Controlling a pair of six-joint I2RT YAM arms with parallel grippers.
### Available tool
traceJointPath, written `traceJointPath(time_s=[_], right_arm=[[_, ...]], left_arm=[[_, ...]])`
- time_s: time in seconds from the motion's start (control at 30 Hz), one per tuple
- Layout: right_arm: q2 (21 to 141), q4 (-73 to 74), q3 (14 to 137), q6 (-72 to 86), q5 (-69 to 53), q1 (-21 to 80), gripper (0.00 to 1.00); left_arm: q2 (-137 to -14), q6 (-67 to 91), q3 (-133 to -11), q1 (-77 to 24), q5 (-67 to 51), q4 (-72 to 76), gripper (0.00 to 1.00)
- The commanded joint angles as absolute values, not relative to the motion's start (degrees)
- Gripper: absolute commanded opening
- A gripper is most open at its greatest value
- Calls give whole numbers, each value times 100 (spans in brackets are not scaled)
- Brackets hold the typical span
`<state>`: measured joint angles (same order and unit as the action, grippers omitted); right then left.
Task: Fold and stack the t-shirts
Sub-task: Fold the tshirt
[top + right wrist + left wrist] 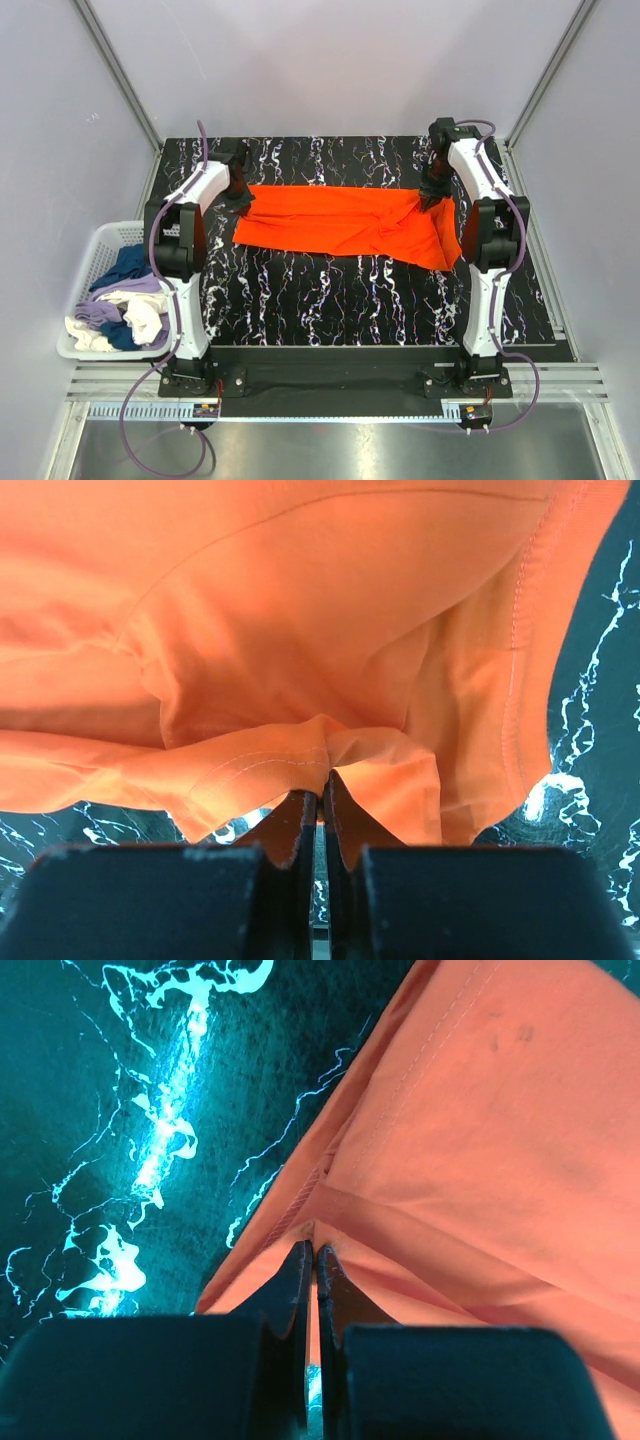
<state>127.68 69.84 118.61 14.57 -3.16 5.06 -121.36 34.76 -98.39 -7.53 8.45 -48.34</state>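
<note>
Left gripper [312, 1248] is clamped on a stitched edge of the orange t-shirt [480, 1140]; right gripper [322, 780] pinches a bunched fold of it. Between them the shirt stretches across the upper middle of the table [330, 300]. Soft, light, sagging cloth: seams and corners look like the surest holds.

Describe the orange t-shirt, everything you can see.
The orange t-shirt is plain, bright, soft-looking cloth, with stitched hems visible in both wrist views. It is stretched into a long band across the far half of the black marbled table. Creases gather toward its right end, where a flap droops toward the arm bases. The left gripper is shut on its left edge. The right gripper is shut on a bunched fold at its right edge. Whether its middle rests on the table is unclear.
</note>
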Motion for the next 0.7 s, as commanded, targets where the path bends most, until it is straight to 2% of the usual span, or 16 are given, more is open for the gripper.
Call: traceJointPath(time_s=[0.0,0.67], right_arm=[[12884,7137,12234,1415,-369,457,0],[13315,7207,12709,1468,-430,404,0]], left_arm=[[-12155,3480,-10116,-703,782,-4790,0],[-12454,3621,-10353,-606,703,-4728,0]])
